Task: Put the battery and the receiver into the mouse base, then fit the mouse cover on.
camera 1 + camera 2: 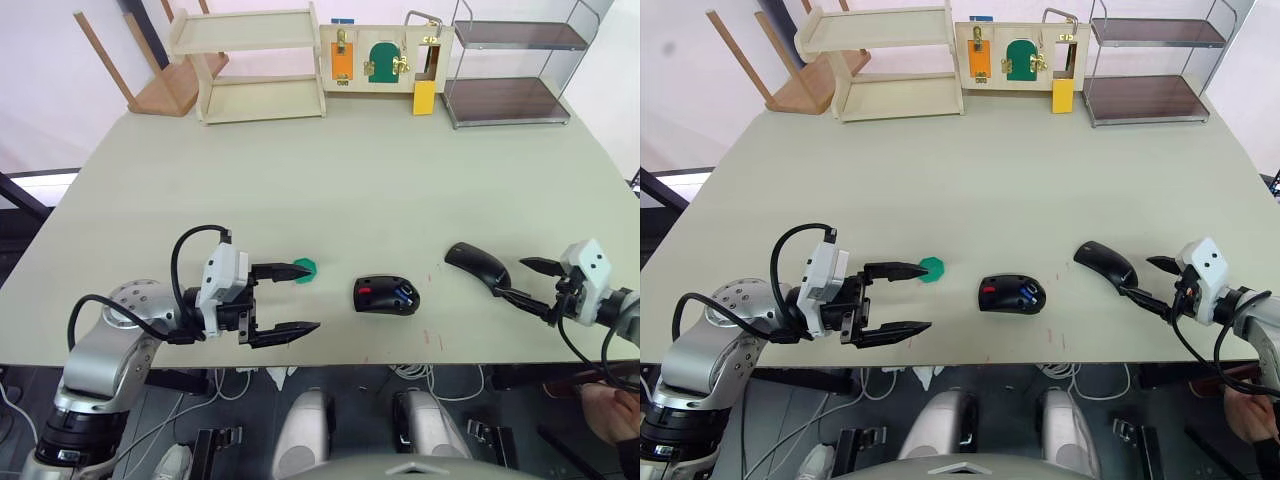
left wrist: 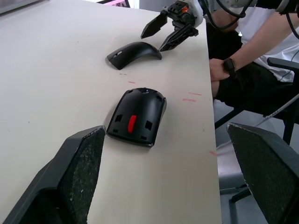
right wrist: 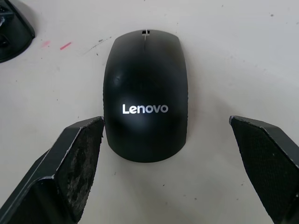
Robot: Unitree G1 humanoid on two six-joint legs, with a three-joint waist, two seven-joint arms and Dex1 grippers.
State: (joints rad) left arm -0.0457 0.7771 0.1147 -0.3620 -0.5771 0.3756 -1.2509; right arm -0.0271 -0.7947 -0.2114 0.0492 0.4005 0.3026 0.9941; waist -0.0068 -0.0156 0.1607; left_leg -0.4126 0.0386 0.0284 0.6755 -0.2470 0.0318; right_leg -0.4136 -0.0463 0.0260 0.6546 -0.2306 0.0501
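Mouse base (image 1: 386, 296): blue speck in its top recess, too small to confirm as the battery; receiver not distinguishable in it. In the right wrist view the base (image 3: 11, 25) is cut off by the frame corner, only a dark edge visible. Person (image 2: 247, 56) seated past the table edge: torso and arm cropped by the frame. A hand (image 1: 607, 410) under the table's near corner, partly cut off. Right arm runs out of frame past the right gripper (image 1: 533, 283).

Black mouse cover (image 3: 145, 95) with white lettering; black-and-red, seemingly blue-flecked mouse base (image 1: 386, 295)
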